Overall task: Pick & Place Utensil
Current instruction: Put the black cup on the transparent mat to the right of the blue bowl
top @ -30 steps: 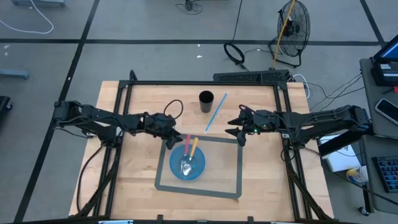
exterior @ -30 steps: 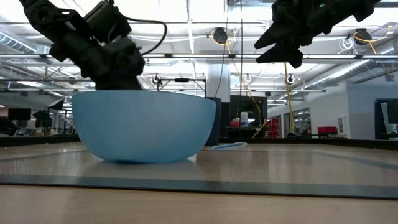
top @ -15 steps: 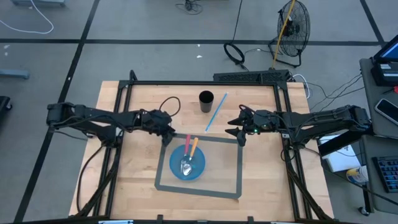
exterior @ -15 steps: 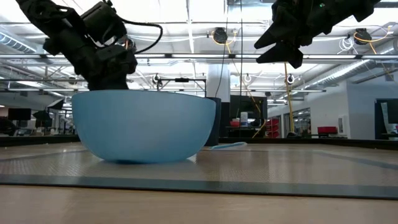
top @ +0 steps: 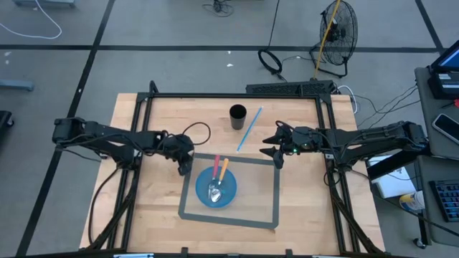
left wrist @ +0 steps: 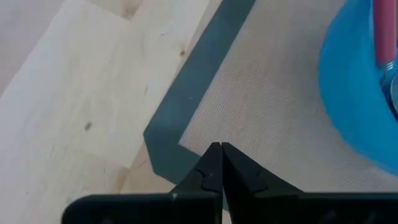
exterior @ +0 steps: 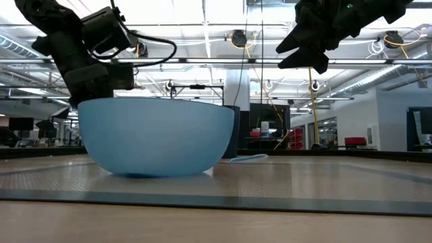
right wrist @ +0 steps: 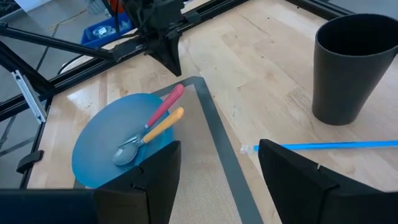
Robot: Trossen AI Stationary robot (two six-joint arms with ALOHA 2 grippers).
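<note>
A blue bowl [top: 216, 188] stands on a grey-edged mat [top: 267, 192]. Two utensils lie in it, one pink-handled [right wrist: 169, 102] and one orange-handled [right wrist: 164, 124]. Their handles lean on the bowl's far rim, and a metal spoon head [right wrist: 127, 151] rests at the bottom. My left gripper [top: 183, 168] is shut and holds nothing. It hangs over the mat's far left corner [left wrist: 163, 142], just left of the bowl [left wrist: 364, 93]. My right gripper [top: 273, 153] hovers open and empty above the mat's far right corner.
A black cup [top: 237, 116] stands at the far middle of the table. A light blue straw [top: 250, 129] lies flat beside it, to its right. In the low view the bowl [exterior: 156, 136] hides the left fingertips, and the right gripper [exterior: 305, 52] hangs high.
My left gripper has drawn back from the bowl's far left rim toward the table's left edge. Its fingers have shut on nothing. The utensils and the bowl have stayed where they were.
</note>
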